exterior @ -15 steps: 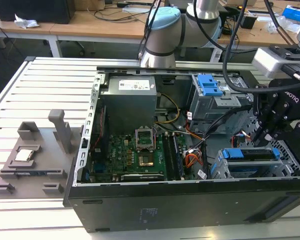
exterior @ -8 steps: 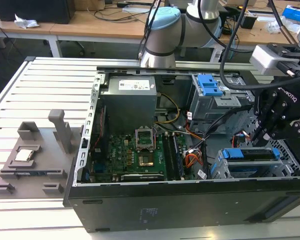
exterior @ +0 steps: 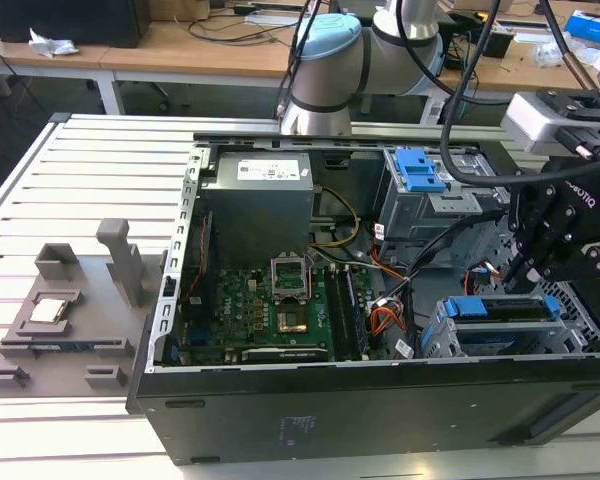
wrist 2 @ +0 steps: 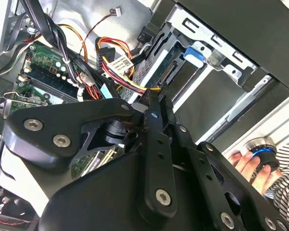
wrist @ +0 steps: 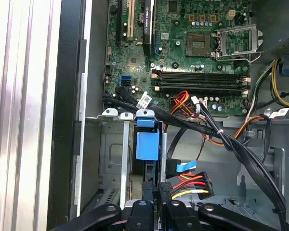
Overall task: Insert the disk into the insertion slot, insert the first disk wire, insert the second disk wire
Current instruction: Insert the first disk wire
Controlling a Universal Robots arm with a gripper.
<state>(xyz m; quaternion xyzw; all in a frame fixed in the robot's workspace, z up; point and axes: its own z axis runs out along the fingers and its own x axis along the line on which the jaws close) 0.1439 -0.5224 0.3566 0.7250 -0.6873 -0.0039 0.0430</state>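
The gripper [exterior: 526,272] hangs inside the open computer case [exterior: 380,410], at the exterior view's right, just above the rear end of the disk [exterior: 500,308]; the disk, framed by its blue carrier, already sits in the insertion slot [exterior: 435,342], the low silver perforated cage near the case's front wall; in the first wrist view the blue carrier tab [wrist: 147,144] stands between the cage's metal rails [wrist: 111,159]; the gripper's fingers [wrist: 143,208] are drawn together and appear clamped on the black plug of the disk wire [wrist: 188,185], a red, yellow and black bundle, close by the disk's end; in the second wrist view a person's hand [wrist 2: 245,164] rests beside a blue-ringed knob [wrist 2: 263,154] outside the case; the motherboard [exterior: 260,305] lies well apart.
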